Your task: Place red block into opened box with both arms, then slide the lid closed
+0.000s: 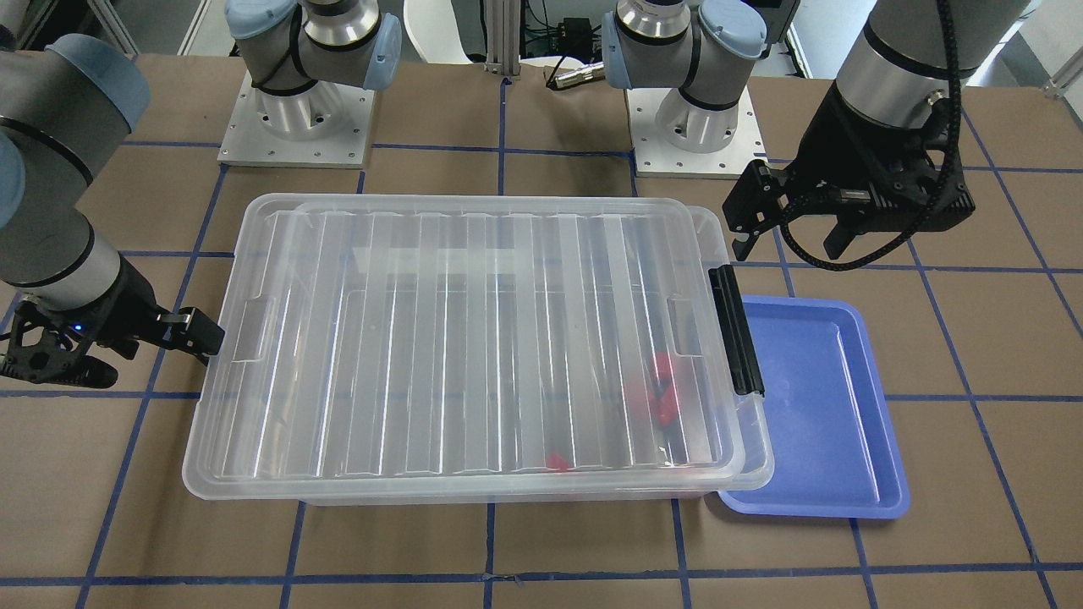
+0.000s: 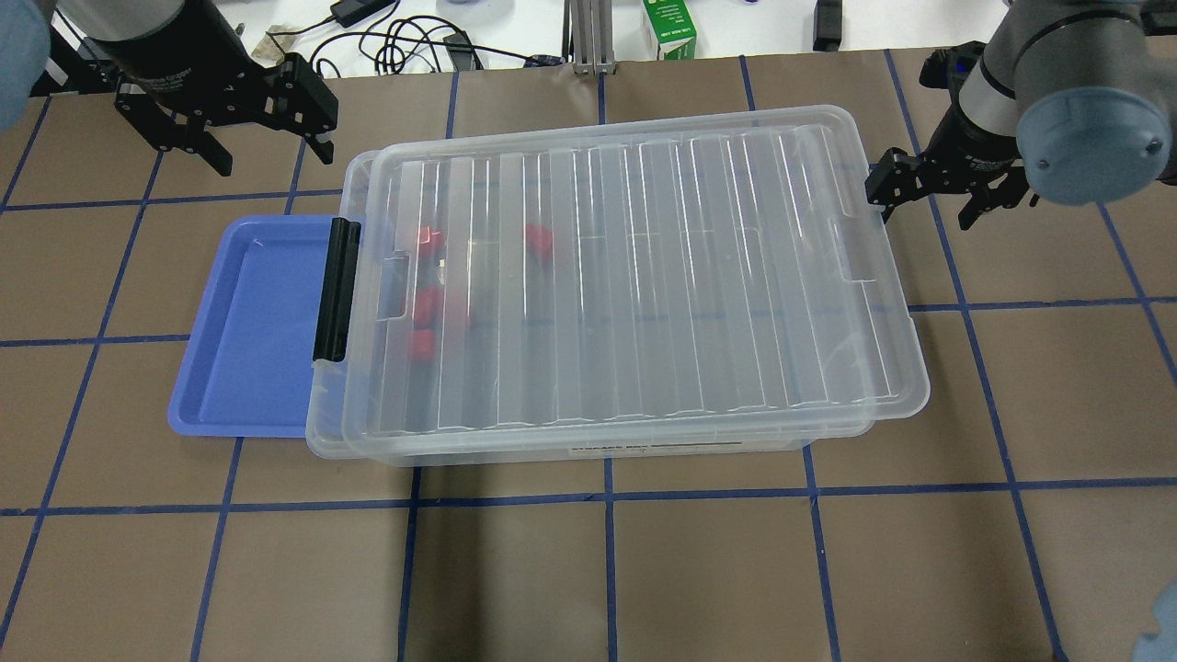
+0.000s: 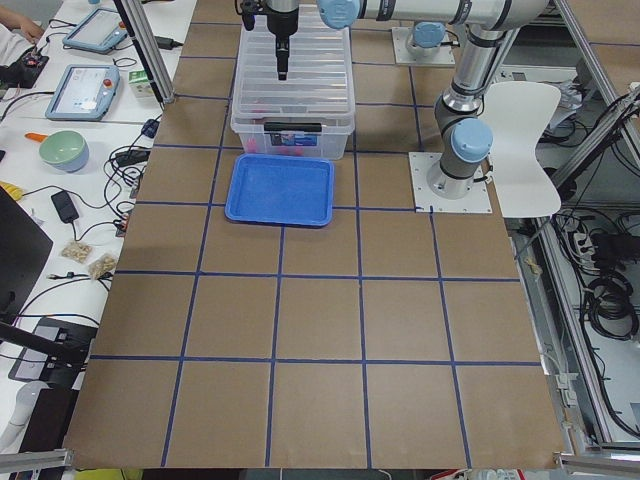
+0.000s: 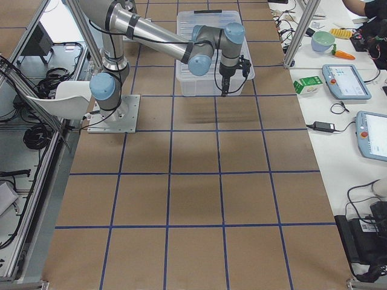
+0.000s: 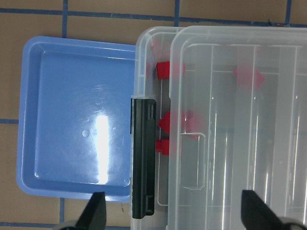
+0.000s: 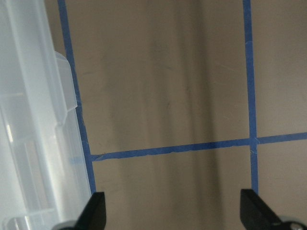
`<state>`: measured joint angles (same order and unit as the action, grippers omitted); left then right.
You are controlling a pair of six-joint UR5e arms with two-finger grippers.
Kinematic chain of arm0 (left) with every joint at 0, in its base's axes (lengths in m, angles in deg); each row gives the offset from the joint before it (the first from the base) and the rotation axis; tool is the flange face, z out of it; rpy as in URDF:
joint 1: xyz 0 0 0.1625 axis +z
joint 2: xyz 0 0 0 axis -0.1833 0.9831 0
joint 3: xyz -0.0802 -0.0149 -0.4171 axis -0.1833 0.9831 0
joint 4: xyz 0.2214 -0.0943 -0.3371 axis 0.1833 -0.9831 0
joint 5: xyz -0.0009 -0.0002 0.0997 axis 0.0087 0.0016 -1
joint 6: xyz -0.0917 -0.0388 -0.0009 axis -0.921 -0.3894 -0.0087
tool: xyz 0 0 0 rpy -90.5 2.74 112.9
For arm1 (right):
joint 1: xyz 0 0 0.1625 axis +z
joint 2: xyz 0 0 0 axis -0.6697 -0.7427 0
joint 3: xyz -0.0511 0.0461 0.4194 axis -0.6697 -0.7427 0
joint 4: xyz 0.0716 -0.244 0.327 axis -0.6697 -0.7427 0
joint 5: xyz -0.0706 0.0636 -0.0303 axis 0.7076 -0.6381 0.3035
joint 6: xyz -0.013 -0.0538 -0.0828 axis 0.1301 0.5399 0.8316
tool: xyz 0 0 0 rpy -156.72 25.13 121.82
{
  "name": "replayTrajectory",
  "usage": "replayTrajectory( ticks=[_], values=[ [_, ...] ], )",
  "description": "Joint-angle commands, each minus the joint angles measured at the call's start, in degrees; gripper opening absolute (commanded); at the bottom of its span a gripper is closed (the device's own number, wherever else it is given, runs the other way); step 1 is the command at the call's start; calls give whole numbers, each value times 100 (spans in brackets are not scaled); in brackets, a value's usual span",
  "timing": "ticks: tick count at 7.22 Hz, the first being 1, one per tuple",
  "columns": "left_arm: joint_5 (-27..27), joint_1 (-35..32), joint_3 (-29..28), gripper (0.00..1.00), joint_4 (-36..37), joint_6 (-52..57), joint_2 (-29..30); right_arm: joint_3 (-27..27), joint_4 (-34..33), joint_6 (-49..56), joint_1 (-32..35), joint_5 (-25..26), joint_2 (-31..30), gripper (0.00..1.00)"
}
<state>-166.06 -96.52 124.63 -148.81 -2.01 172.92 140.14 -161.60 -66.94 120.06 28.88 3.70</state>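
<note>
Translucent ribbed plastic lid (image 2: 644, 276) lies on top of the large clear plastic storage box (image 2: 588, 450), but not square. It sits shifted towards my right arm's end and overhangs the rim there, while a narrow strip of the box shows uncovered at the end with the black bar latch (image 2: 336, 290).

Through that strip and through the plastic I see several small bright red blocks (image 5: 163, 69) on the box floor, clustered near the latch end. So I judge the placing part done and the closing only partly so.

The right gripper (image 2: 929, 198) is low at the overhanging short end with its fingers (image 6: 96, 211) spread wide and nothing between them. One finger is just beside the lid's edge, though I cannot tell whether it touches. That spot makes sense to me: a push from there would drive the lid along the box towards the latch.

The left gripper (image 2: 271, 156) hovers high over the latch end of the box, beside the shallow blue plastic tray (image 2: 248, 368), also with its fingers (image 5: 98, 211) well separated and holding nothing. Its wrist camera looks straight down on the latch and the gap. I take this as keeping out of the lid's path.

The tray lies tight against the latch side, so I would watch that the lid's leading edge seats on the rim rather than riding over it.
</note>
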Motion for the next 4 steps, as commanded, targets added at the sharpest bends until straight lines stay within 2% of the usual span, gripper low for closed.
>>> replayTrajectory(
  ticks=[1,3,4],
  values=[
    [0,0,-5,100,0,9,-3,17,-208,28,73,6,34,100],
    [-9,0,4,100,0,9,-3,-166,-218,81,56,6,-35,100],
    [-9,0,4,100,0,9,-3,-428,-79,81,56,33,-184,100]
  ],
)
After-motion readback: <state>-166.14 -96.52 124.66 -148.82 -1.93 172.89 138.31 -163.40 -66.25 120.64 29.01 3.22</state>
